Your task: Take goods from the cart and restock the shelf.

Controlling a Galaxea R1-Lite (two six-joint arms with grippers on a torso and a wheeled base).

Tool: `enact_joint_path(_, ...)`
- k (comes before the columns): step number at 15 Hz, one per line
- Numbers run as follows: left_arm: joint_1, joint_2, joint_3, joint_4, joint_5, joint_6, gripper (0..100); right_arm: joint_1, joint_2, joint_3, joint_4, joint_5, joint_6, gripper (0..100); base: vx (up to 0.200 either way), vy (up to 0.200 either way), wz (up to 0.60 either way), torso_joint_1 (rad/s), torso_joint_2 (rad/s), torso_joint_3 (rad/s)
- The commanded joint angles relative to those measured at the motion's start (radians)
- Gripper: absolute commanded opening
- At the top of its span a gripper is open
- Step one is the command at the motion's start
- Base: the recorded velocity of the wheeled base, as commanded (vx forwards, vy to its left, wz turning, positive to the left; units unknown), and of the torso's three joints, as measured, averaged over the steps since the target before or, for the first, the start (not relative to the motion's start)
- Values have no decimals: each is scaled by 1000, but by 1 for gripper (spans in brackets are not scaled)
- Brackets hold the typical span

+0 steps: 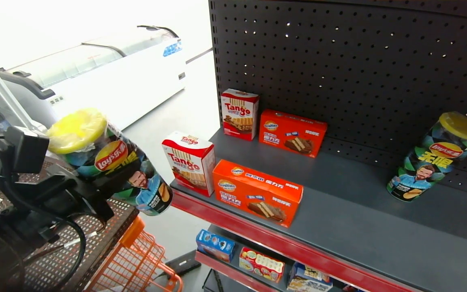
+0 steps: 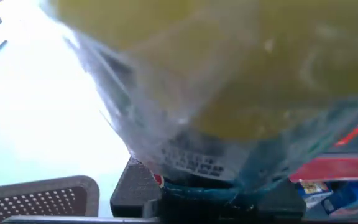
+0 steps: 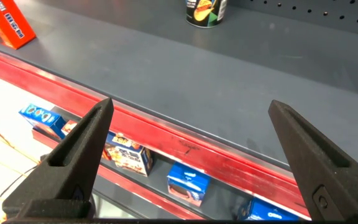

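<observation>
Canister of chips (image 1: 116, 158), yellow-lidded, tilted, pinched in left end effector (image 1: 95, 184), right end effector (image 3: 191, 106) spread.

A yellow-lidded crisp can (image 1: 112, 162) is hanging tilted in the left gripper (image 1: 99, 190), over the orange cart (image 1: 136, 259), just off the grey shelf (image 1: 359, 235). A matching can (image 1: 436, 158) is standing at the shelf's back, well apart from the wafer boxes (image 1: 191, 162) and orange boxes (image 1: 258, 192).

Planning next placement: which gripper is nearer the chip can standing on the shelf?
Right. The right gripper is open at the front edge of the shelf, the standing can ahead of it. The left gripper holds another can off the shelf's left end.
</observation>
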Motion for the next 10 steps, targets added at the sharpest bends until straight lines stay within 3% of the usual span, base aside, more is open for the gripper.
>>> enact_joint_path(1, 0, -53, 43, 3, -17, 1, 0, 0, 0, 0, 0, 0, 0, 100, 0, 0, 0, 0, 0, 0)
enact_joint_path(4, -9, -72, 52, 26, -20, -1, 0, 0, 0, 0, 0, 0, 0, 100, 0, 0, 0, 0, 0, 0)
enact_joint_path(9, -120, -201, 37, 261, -14, 1, 0, 0, 0, 0, 0, 0, 0, 100, 0, 0, 0, 0, 0, 0)
enact_joint_path(10, -121, -204, 37, 266, -14, 1, 0, 0, 0, 0, 0, 2, 0, 100, 0, 0, 0, 0, 0, 0)
